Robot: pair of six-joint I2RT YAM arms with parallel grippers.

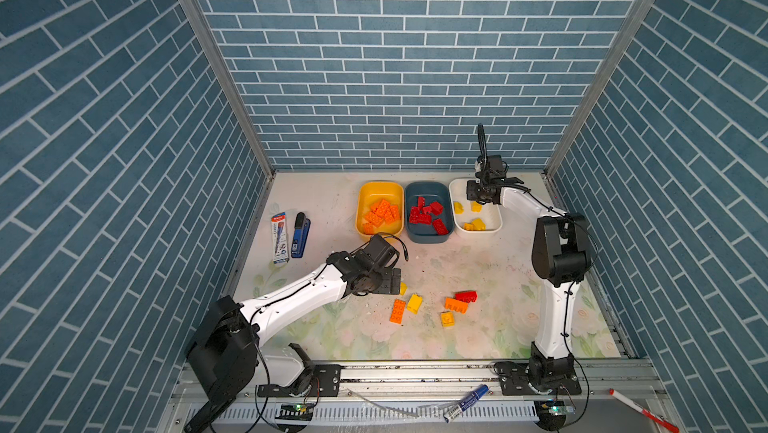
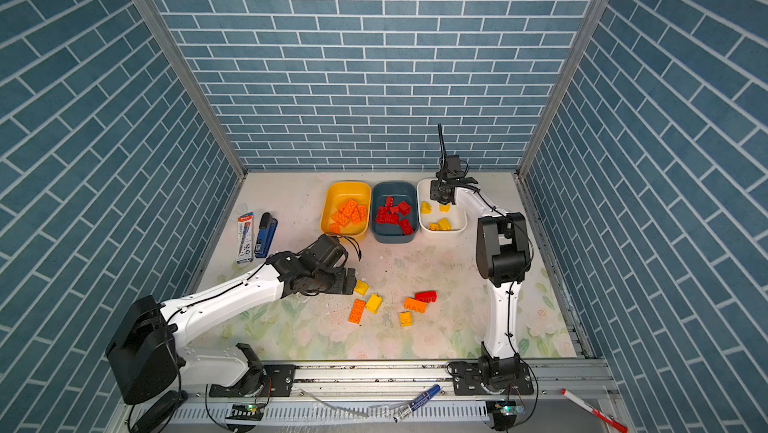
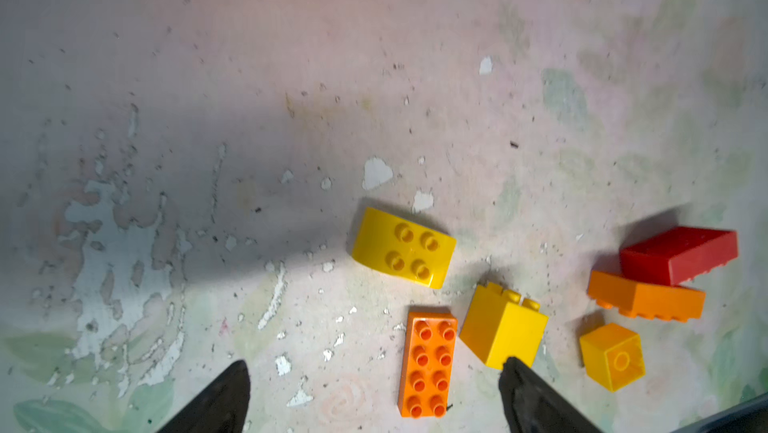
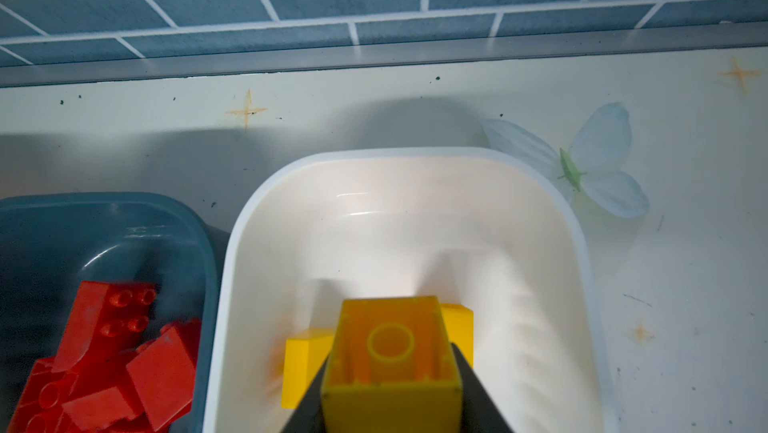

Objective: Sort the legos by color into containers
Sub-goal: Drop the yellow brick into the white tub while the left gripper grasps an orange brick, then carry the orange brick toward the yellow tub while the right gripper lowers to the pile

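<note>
My right gripper (image 4: 390, 368) is shut on a yellow lego (image 4: 392, 364) held hollow side up over the white container (image 4: 399, 153); in a top view it hangs there too (image 1: 478, 199). Orange legos fill the yellow container (image 1: 380, 185) and red ones the teal container (image 1: 428, 186). My left gripper (image 3: 376, 368) is open and empty, low over the mat. An orange eight-stud lego (image 3: 428, 368) lies between its fingers, and a tall yellow lego (image 3: 503, 331) lies below one fingertip. A curved yellow lego (image 3: 403, 248), a red lego (image 3: 677, 254), a long orange lego (image 3: 646, 296) and a small yellow lego (image 3: 613, 356) lie nearby.
A blue stapler (image 1: 300, 235) and a marker pack (image 1: 279, 237) lie by the left wall. A blue marker (image 1: 465, 402) and a red pen (image 1: 640, 410) rest on the front rail. The back wall stands close behind the containers.
</note>
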